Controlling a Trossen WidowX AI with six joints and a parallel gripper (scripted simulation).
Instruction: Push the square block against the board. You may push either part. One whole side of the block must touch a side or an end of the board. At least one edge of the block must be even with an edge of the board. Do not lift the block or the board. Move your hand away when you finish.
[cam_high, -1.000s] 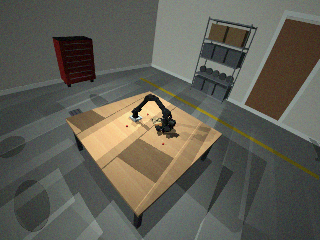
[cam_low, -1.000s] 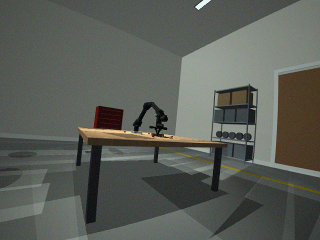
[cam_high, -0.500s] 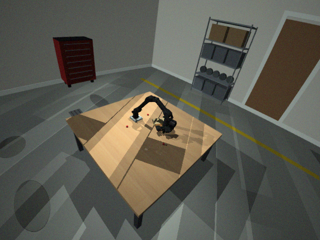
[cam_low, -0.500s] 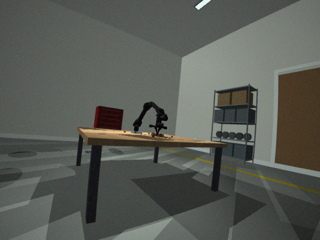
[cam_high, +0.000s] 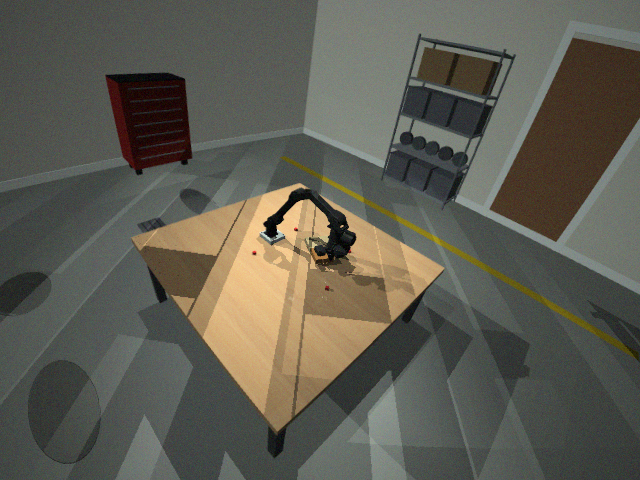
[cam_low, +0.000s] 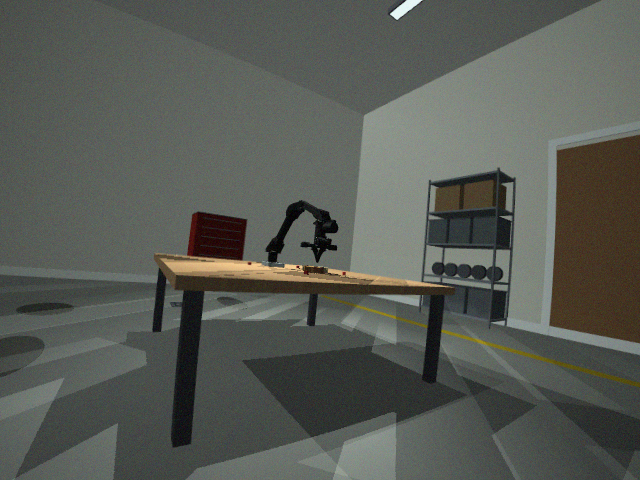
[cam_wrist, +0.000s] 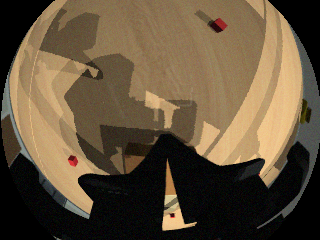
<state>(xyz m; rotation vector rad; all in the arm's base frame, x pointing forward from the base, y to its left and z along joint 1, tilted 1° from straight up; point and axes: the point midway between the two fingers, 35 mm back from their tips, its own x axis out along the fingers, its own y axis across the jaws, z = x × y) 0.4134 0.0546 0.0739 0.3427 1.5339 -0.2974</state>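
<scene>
An orange-brown wooden piece (cam_high: 314, 256) (cam_low: 314, 269) (cam_wrist: 136, 164) lies flat on the table, partly hidden by the gripper. A paler piece (cam_high: 311, 241) (cam_wrist: 171, 199) lies beside it, toward the arm's base. I cannot tell surely which is the square block and which is the board, nor whether their sides touch or their edges are even. My gripper (cam_low: 317, 259) (cam_wrist: 165, 138) is shut and empty. It points down with its tips just above the brown piece; whether they touch it is not clear.
Small red cubes (cam_high: 326, 287) (cam_high: 253, 252) (cam_high: 295, 228) (cam_wrist: 218, 25) (cam_wrist: 73, 160) lie around the pieces on the wooden table (cam_high: 248, 320) (cam_low: 232, 283). The arm's pale base plate (cam_high: 272, 237) stands behind and left of the pieces in the top view. Shadows cross the table.
</scene>
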